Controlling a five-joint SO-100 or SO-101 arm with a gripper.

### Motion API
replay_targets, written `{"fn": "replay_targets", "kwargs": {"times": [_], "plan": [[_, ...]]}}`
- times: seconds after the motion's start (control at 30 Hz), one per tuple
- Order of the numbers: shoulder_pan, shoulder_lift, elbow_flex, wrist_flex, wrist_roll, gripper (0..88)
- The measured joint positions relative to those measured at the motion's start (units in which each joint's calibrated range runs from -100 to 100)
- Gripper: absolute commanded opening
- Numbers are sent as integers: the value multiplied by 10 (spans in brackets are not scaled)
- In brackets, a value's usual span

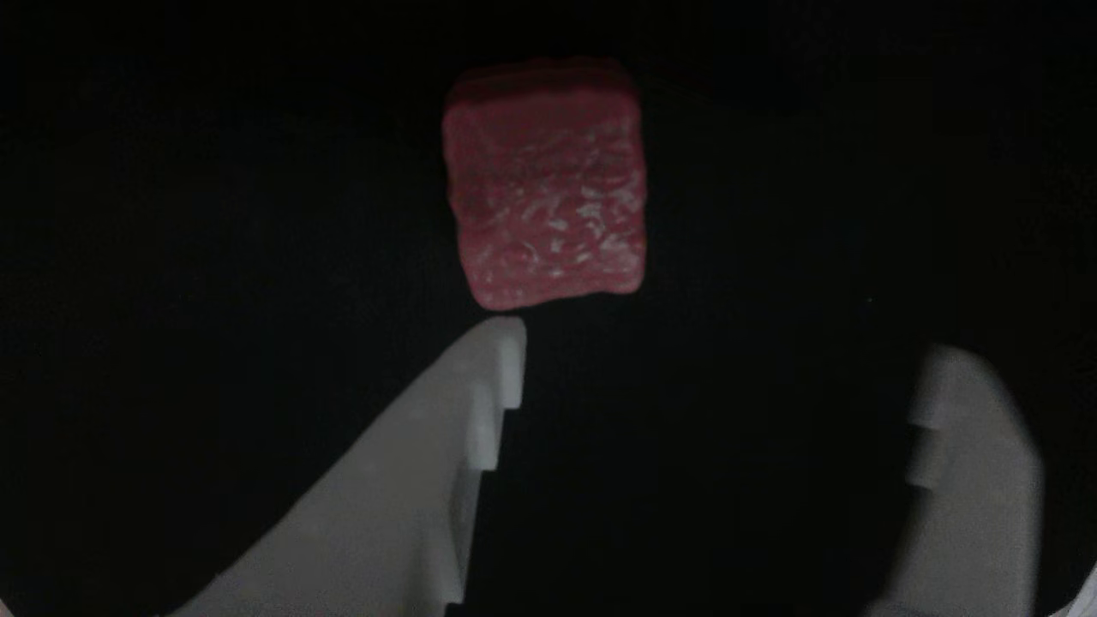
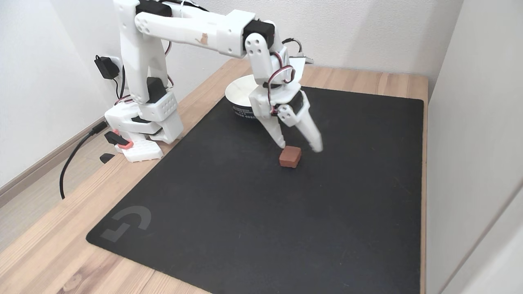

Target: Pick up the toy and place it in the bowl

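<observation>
The approach is in hand: the gripper (image 2: 301,146) hangs spread wide just above the toy (image 2: 290,157), needing to drop and straddle it.

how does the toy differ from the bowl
The toy is dark red and blocky; the bowl is white and round. The toy is far smaller than the bowl. The toy lies just below the open gripper, while the bowl stands behind the arm. Both rest on the black mat.
</observation>
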Motion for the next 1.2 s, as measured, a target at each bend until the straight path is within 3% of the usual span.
{"fn": "replay_targets", "kwargs": {"times": [0.4, 1.2], "plan": [[0, 0, 0, 63, -2, 391], [0, 70, -1, 63, -2, 391]]}}
